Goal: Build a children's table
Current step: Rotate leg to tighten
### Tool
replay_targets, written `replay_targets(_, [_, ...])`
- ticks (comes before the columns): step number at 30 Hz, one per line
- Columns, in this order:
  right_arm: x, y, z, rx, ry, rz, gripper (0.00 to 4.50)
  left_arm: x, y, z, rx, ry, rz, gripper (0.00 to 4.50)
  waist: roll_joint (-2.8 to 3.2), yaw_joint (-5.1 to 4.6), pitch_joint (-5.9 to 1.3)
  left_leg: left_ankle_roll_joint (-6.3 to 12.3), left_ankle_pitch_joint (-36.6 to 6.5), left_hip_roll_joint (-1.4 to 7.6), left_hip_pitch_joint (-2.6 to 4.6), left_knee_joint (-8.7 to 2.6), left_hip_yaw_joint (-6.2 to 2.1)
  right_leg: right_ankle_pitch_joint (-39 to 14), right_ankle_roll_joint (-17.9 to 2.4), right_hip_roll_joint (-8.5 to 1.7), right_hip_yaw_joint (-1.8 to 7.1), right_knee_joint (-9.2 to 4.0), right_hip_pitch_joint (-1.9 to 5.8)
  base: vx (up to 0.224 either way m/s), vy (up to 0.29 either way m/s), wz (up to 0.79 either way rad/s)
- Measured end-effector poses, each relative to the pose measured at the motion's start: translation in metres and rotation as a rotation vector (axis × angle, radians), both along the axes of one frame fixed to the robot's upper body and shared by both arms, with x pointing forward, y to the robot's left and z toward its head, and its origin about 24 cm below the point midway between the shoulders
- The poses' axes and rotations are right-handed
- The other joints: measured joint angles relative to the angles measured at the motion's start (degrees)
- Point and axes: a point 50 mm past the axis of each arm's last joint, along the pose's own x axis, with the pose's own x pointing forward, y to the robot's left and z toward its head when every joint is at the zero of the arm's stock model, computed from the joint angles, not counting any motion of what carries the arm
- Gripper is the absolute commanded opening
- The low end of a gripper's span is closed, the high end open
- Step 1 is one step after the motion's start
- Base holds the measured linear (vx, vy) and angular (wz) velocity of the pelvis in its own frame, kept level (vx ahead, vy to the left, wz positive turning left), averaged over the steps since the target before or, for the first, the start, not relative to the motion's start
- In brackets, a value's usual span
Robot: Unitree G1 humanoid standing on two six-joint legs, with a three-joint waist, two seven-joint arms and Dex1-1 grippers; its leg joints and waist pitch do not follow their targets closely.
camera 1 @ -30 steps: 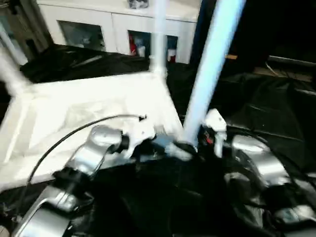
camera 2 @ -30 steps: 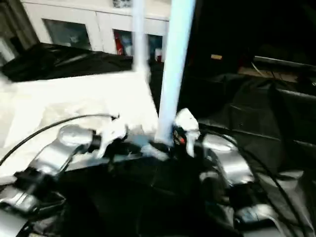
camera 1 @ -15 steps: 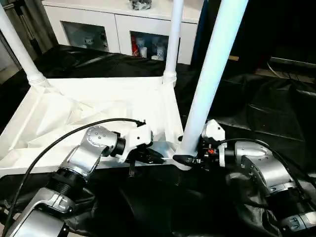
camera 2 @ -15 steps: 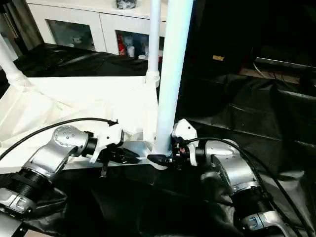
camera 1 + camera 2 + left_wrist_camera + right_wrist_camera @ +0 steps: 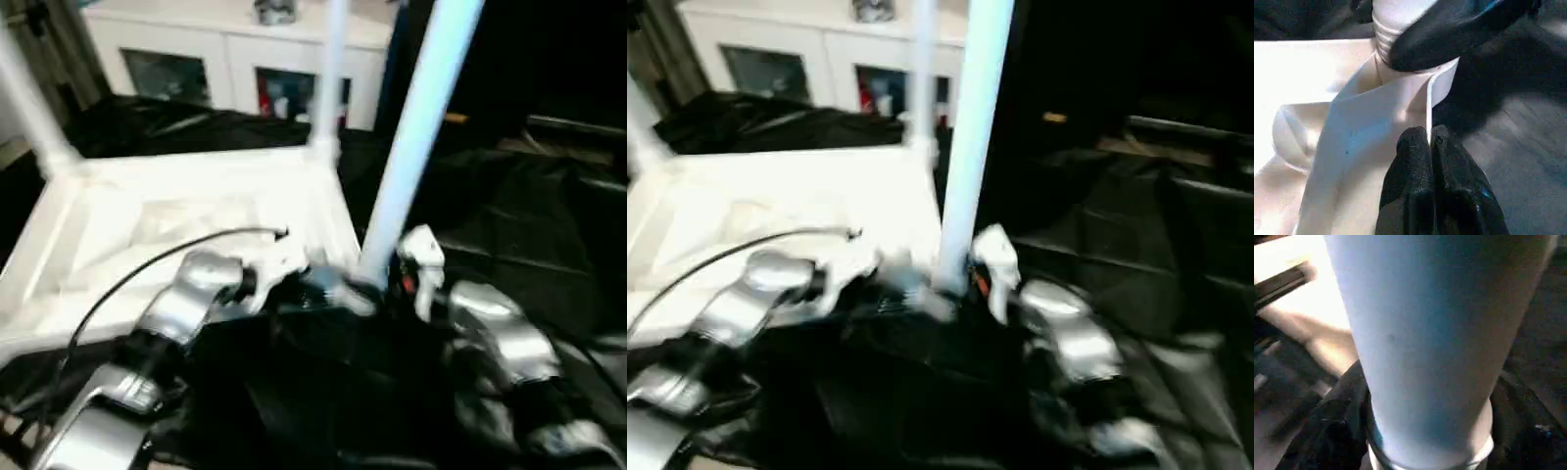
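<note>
Children's table, white plastic, under assembly. The table top (image 5: 196, 211) lies underside-up on black sheeting (image 5: 549, 215) at centre-left, ribbed side showing. Three round tube legs stand upright in its corner sockets: far-left leg (image 5: 29, 108), far-right leg (image 5: 328, 78), and near-right leg (image 5: 416, 147), the last directly before the robot. Left gripper (image 5: 1430, 147): fingers pressed together, pinching the thin near rim of the top just beside the near-right socket. Right gripper (image 5: 387, 286): black fingers (image 5: 1332, 431) spread around the base of the near-right leg; whether they press on the tube cannot be told. Handling, judged: top likely light, stiff, hollow; its thin rim gives a secure pinch but may flex if levered. Legs smooth, rigid and probably slippery; best taken low, close to the socket, where a push seats them without tipping. White cabinet (image 5: 225, 54) with glass doors stands at far centre.
</note>
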Motion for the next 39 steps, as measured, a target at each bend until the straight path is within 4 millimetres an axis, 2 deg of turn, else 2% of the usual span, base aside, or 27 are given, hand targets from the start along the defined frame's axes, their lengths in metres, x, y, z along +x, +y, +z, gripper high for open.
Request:
replay_targets(6, [0.018, 0.015, -0.001, 0.001, -0.001, -0.2, 2.74, 0.01, -0.012, -0.002, -0.01, -0.009, 0.135, 0.0, -0.05, -0.31, -0.04, -0.03, 0.0, 0.0, 0.0, -0.1, -0.03, 0.0, 0.0, 0.01, -0.03, -0.02, 0.12, 0.0, 0.0, 0.0])
replay_targets(10, [0.021, 0.018, -0.002, 0.003, -0.009, -0.238, 2.74, 0.012, -0.015, -0.001, -0.005, -0.02, 0.151, 0.0, -0.07, -0.27, -0.06, -0.03, 0.0, 0.0, -0.01, -0.1, -0.03, 0.0, 0.0, 0.01, -0.03, -0.03, 0.13, 0.0, 0.0, 0.0])
replay_targets(11, [0.021, 0.018, -0.002, 0.006, -0.009, -0.237, 3.3, 0.012, -0.015, -0.001, -0.005, -0.022, 0.149, 0.0, -0.11, -0.26, -0.08, -0.03, 0.0, 0.0, -0.01, -0.11, -0.03, 0.0, 0.0, 0.01, -0.03, -0.03, 0.13, 0.0, 0.0, 0.0])
replay_targets(14, [0.021, 0.018, -0.001, 0.03, -0.014, -0.207, 3.53, 0.011, -0.013, -0.001, -0.001, -0.031, 0.132, 0.0, -0.12, -0.35, -0.08, -0.01, 0.0, 0.0, -0.03, -0.11, -0.02, 0.0, 0.0, 0.01, -0.03, -0.03, 0.11, 0.0, 0.0, 0.0])
replay_targets(19, [0.013, 0.012, -0.001, 0.052, -0.037, -0.089, 3.63, 0.008, -0.006, -0.001, -0.002, -0.02, 0.078, 0.0, -0.1, -0.29, -0.08, -0.01, 0.0, 0.02, -0.04, -0.21, -0.02, 0.0, 0.0, 0.05, -0.07, -0.04, 0.05, 0.0, 0.0, 0.0])
replay_targets(27, [-0.006, -0.005, 0.0, -0.031, -0.054, 0.213, 3.63, -0.005, 0.01, 0.0, -0.016, 0.021, -0.087, 0.0, -0.06, 0.0, -0.08, 0.0, 0.0, 0.05, -0.05, -0.22, -0.02, -0.1, 0.0, 0.05, -0.1, -0.07, 0.05, 0.0, 0.0, 0.0])
replay_targets(33, [-0.024, -0.012, 0.003, -0.065, -0.025, 0.452, 3.63, -0.019, 0.021, 0.0, -0.018, 0.076, -0.235, 0.0, -0.04, 0.79, -0.06, 0.02, 0.0, 0.14, -0.02, -0.18, 0.06, -0.1, 0.0, 0.03, -0.17, -0.1, 0.03, 0.0, 0.0, 0.0])
replay_targets(39, [-0.035, -0.015, 0.004, -0.089, 0.005, 0.574, 3.07, -0.026, 0.032, 0.001, -0.004, 0.107, -0.309, 0.0, -0.13, 1.18, -0.01, 0.01, 0.0, 0.23, -0.03, -0.18, 0.07, -0.1, 0.0, 0.04, -0.24, -0.1, 0.0, 0.0, 0.0, 0.0])
